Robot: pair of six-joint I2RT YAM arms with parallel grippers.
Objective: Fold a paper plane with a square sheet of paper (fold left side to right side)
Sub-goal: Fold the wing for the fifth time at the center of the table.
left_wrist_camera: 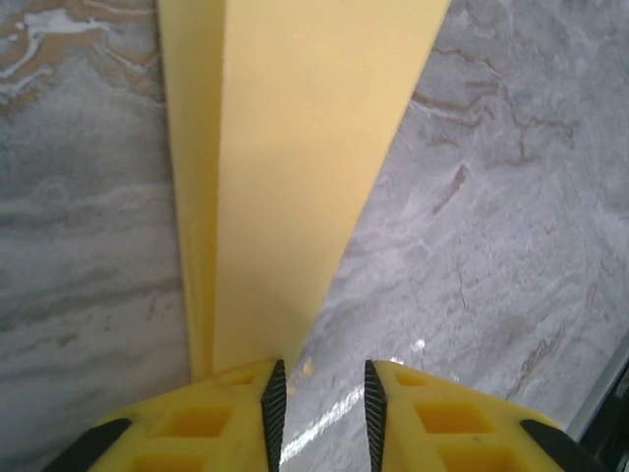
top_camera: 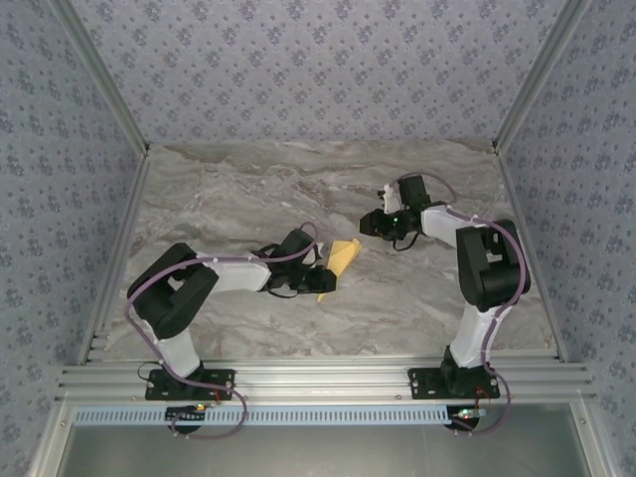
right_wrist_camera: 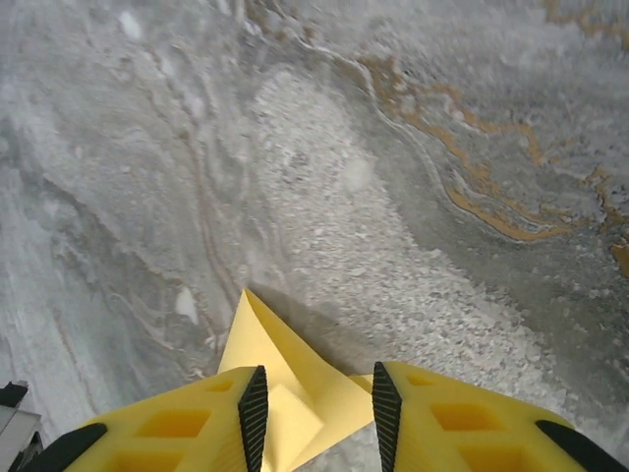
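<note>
Mid-fold step: paper [top_camera: 341, 260], a folded strip, lay on table [top_camera: 248, 199] at left gripper [left_wrist_camera: 322, 379], fingers narrowly apart, nothing pinched; right gripper [right_wrist_camera: 316, 383] was held clear of the paper, gripping nothing. Next move likely needs aligning edges, then pressing the crease.

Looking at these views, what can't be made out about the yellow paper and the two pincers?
Top external: the paper is too small to count folds, and the left pincer covers part of its middle.
Left wrist: the paper's far end runs off the top edge.
Right wrist: the bottom edge cuts off the paper beyond the fingers of the right pincer, so the paper's full shape is unclear.
</note>
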